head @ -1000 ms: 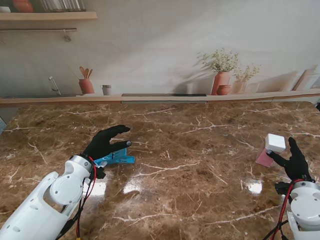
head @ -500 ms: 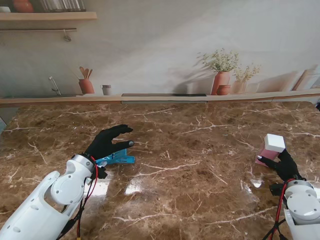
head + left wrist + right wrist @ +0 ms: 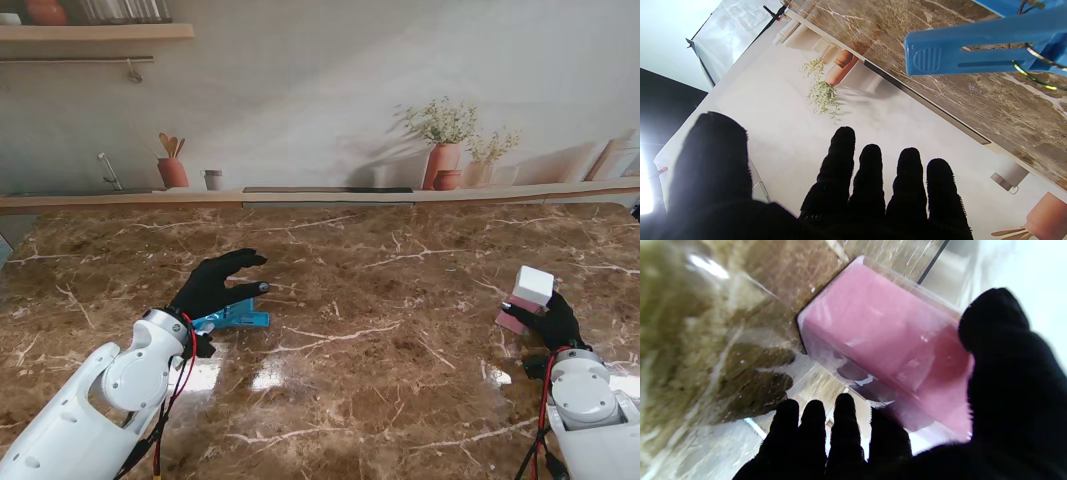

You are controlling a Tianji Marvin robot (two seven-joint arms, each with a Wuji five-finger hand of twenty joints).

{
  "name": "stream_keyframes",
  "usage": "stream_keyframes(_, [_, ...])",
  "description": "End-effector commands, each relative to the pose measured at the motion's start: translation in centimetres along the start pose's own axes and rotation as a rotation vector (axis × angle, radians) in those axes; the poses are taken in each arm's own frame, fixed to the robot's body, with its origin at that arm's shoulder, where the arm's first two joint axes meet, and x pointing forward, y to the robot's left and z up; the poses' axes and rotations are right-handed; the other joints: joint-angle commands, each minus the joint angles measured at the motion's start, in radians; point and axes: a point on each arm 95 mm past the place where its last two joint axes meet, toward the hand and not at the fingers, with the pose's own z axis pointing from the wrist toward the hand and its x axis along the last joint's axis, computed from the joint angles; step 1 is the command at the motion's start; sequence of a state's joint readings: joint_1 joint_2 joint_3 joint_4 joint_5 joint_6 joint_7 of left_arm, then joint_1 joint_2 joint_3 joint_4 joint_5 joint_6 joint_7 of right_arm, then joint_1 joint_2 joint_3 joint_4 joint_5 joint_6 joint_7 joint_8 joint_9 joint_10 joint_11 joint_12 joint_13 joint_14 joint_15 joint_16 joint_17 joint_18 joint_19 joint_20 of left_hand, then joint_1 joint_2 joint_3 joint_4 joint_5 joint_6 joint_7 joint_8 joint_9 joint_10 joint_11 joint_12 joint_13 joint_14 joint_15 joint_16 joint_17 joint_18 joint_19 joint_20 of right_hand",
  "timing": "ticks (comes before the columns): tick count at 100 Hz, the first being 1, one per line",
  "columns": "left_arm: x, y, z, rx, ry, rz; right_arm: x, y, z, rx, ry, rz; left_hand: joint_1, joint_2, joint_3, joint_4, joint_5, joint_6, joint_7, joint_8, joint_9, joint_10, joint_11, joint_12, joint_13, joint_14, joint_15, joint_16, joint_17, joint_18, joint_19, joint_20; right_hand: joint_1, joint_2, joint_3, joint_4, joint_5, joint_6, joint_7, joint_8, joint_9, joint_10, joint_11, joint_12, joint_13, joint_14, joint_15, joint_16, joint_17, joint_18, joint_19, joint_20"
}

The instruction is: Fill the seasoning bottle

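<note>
The seasoning bottle, clear with pink contents and a white square cap, stands tilted at the right of the marble table. My right hand is open at its near side. In the right wrist view the thumb is at one side of the pink bottle and the fingers are straight below the other. My left hand is open with spread fingers over a blue clip. The blue clip lies on the table beneath the hand, apart from it.
The brown marble table ends at a raised back ledge. Behind it is a printed kitchen backdrop with plant pots.
My right hand has moved down beside the bottle and shifted it leftward, tilting it. The left hand and the blue clip have stayed put.
</note>
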State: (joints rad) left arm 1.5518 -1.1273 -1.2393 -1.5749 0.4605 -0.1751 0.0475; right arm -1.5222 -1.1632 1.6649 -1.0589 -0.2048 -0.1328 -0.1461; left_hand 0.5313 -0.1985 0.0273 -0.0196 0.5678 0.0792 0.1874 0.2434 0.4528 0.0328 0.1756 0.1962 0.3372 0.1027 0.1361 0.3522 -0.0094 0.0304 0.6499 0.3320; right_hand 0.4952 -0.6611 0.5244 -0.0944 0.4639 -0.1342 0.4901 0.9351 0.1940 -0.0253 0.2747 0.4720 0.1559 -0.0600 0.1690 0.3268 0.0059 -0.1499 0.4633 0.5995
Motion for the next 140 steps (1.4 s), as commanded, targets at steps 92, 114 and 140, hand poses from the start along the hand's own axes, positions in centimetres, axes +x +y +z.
stream_keyframes(92, [0.3,0.3,-0.1,-0.003,0.001,0.001,-0.5,-5.6,0.9,0.020,-0.024,0.142,0.019,0.057,-0.035,0.015,0.045,-0.053,0.029,0.021,-0.024,-0.019,0.005,-0.010,-0.014,-0.051,-0.013,-0.006,-0.009,-0.041,-0.005,-0.004,-0.100,-0.467,0.714,-0.122,0.294,-0.193,0.173,-0.062,0.133,-0.066,0.179,0.268,-0.022,-0.051,0.321,0.222,0.001,0.102,0.096,0.132])
stream_keyframes(114, [0.5,0.3,-0.1,-0.004,0.007,0.000,0.7,-6.6,1.4,-0.069,0.012,0.226,0.021,0.061,-0.036,0.014,0.047,-0.052,0.029,0.022,-0.023,-0.020,0.006,-0.010,-0.014,-0.051,-0.012,-0.006,-0.010,-0.041,-0.002,-0.003,-0.042,-0.507,0.687,-0.282,0.620,-0.249,0.522,0.227,0.518,-0.110,0.047,-0.072,0.314,-0.101,0.113,0.009,0.179,0.197,0.179,0.145])
stream_keyframes(140, [1.2,0.0,-0.3,0.004,0.022,0.006,5.1,-5.9,0.9,-0.132,0.131,0.285,0.023,0.063,-0.037,0.014,0.051,-0.054,0.031,0.023,-0.018,-0.022,0.007,-0.009,-0.010,-0.051,-0.010,-0.005,-0.007,-0.039,-0.001,-0.003,0.065,-0.513,0.679,-0.245,0.827,-0.167,0.739,0.364,1.050,-0.066,0.193,0.116,0.946,0.044,0.283,0.145,0.468,0.249,0.470,0.099])
